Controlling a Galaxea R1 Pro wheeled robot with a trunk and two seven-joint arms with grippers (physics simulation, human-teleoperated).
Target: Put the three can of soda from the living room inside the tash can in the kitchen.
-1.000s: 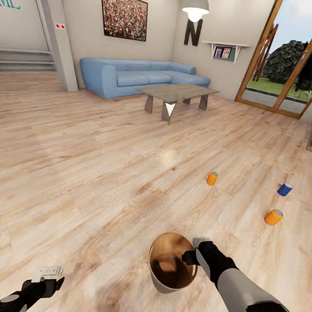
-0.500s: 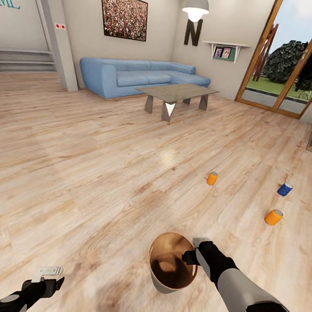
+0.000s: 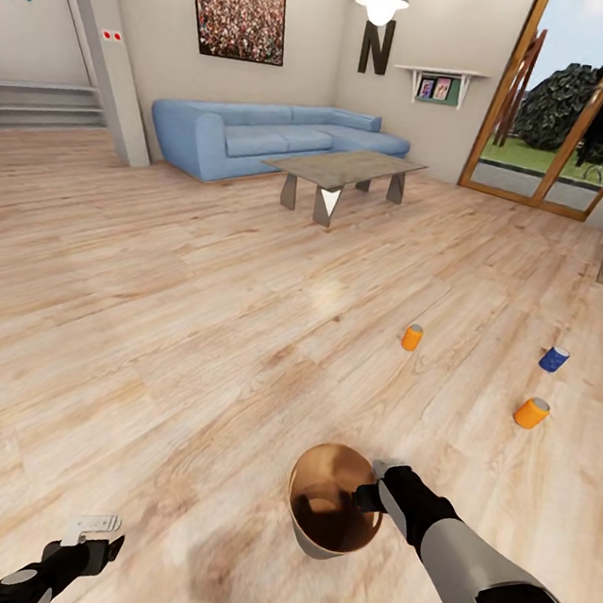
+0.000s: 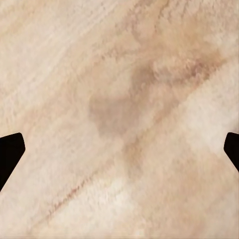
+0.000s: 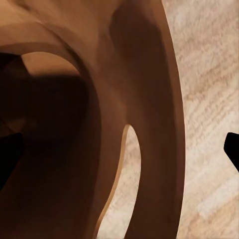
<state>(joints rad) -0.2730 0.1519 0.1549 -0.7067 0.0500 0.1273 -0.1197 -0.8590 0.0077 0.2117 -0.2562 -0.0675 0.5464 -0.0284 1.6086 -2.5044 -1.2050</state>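
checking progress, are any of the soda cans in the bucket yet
No: in the head view all three cans, two orange and one blue, lie on the wood floor, apart from the bucket.

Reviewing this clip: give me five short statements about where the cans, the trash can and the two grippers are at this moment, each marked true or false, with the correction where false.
1. All three soda cans lie on the wood floor: the near orange can, the blue can and the far orange can. True.
2. The right gripper holds the trash can at its rim. True.
3. A can already sits inside the trash can. False: its brown inside shows no can.
4. The left gripper grips an orange can. False: it holds nothing and hangs over bare floor.
5. The cans stand on the grey low table. False: the tabletop carries no cans.
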